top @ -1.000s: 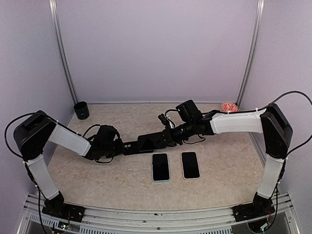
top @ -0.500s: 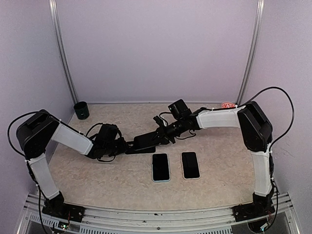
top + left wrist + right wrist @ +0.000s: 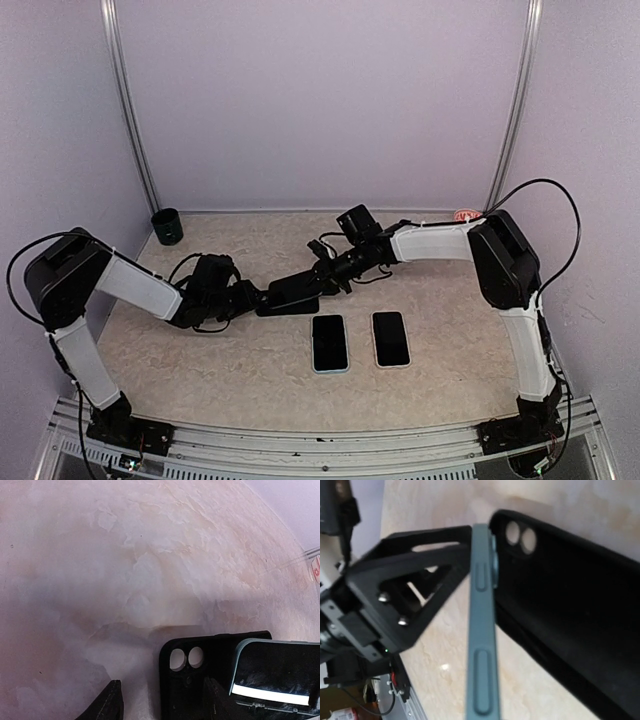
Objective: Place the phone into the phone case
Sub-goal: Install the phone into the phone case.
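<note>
**Two claws meet over one case**

The right gripper (image 3: 322,278) is clamped on the slim teal-edged phone (image 3: 482,630) and holds it tilted, camera end at the holed end of the black soft phone case (image 3: 187,680). The case lies flat near the bench's (image 3: 200,350) middle. The left gripper's (image 3: 160,700) jaws stand apart, one finger over the case.

To do this step well, I judge: pin the case first, line the lenses up with the two holes, then lower the free end and press the corners home.

The bench is mottled beige and probably slippery. Two more dark-screened phones (image 3: 330,343) lie nearer its front edge, and a black cup (image 3: 167,226) stands at its far left corner. Lilac walls close it in.
</note>
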`<state>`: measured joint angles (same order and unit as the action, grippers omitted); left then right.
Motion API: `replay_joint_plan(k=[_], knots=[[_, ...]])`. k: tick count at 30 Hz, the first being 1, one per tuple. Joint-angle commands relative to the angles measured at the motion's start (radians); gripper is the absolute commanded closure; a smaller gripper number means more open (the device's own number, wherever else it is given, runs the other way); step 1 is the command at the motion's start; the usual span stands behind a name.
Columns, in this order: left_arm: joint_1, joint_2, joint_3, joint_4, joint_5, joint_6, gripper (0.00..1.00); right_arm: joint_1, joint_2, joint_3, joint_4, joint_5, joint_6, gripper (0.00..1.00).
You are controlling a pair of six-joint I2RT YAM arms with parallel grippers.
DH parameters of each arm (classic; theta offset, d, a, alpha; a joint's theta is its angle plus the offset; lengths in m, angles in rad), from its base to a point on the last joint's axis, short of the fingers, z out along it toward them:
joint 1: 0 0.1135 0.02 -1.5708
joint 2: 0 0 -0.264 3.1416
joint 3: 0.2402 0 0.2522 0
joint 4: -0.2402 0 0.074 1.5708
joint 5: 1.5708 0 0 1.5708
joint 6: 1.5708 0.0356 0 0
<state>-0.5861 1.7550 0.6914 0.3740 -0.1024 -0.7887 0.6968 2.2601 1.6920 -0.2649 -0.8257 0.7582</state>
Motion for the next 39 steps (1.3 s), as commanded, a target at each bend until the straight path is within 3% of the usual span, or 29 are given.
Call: replay_joint_plan(k=[1, 16, 39], knots=[[0.017, -0.028, -0.043, 0.088, 0.038, -0.032, 0.46, -0.008, 0.020, 0.040, 0.004, -0.050, 0.012, 1.00], [0.035, 0.029, -0.107, 0.298, 0.179, -0.101, 0.41, -0.008, 0.081, 0.077, -0.008, -0.069, 0.020, 1.00], [0.016, 0.095, -0.090, 0.333, 0.199, -0.115, 0.41, -0.008, 0.182, 0.108, 0.018, -0.154, 0.076, 1.00]])
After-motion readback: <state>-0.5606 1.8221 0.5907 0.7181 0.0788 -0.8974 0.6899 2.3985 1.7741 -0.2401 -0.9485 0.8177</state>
